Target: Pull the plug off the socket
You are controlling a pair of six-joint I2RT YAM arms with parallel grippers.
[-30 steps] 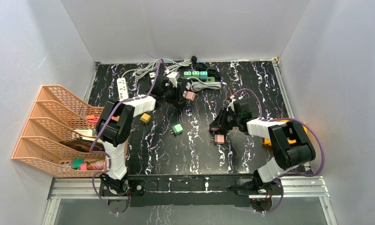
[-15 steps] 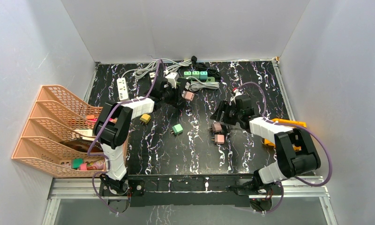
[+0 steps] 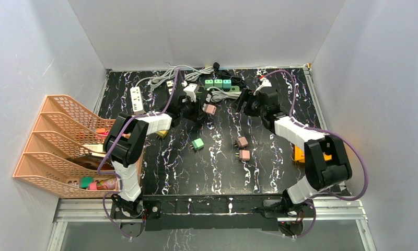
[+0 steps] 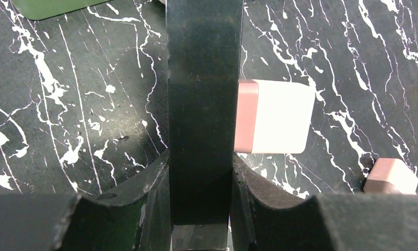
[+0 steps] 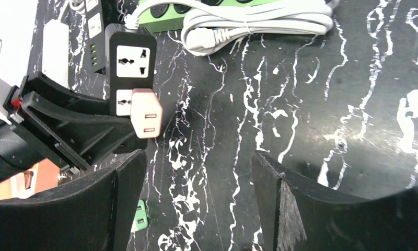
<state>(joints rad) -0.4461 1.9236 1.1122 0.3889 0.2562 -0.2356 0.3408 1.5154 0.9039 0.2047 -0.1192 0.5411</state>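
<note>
Counted from above, there were two arms, four power strips and five plugs. The strips were a white power strip [image 3: 136,99], a green power strip [image 5: 162,17] carrying three green adapters [image 3: 218,82], the black power strip [image 5: 130,61], and a second black one behind the left gripper. Only one plug was seated: the pink plug [image 5: 146,112] sat in the nearer of the black power strip's two visible sockets. Four plugs lay loose on the marbled table [image 3: 222,175]: a first loose pink plug [image 3: 242,141], a second loose pink plug [image 3: 244,155] just beside it, one green plug [image 3: 198,144], and one yellow plug [image 3: 161,134] partly hidden by the left arm. An orange file rack [image 3: 50,151] stood at the left.

The left gripper [image 4: 200,159] was clamped on the edge of the black power strip, and the pink plug stuck out right beside one of its fingers. The right gripper [image 5: 198,157] was spread wide with nothing between its fingers [image 5: 120,209]. It was clear of the pink plug, which lay ahead of it and off towards the left gripper.
</note>
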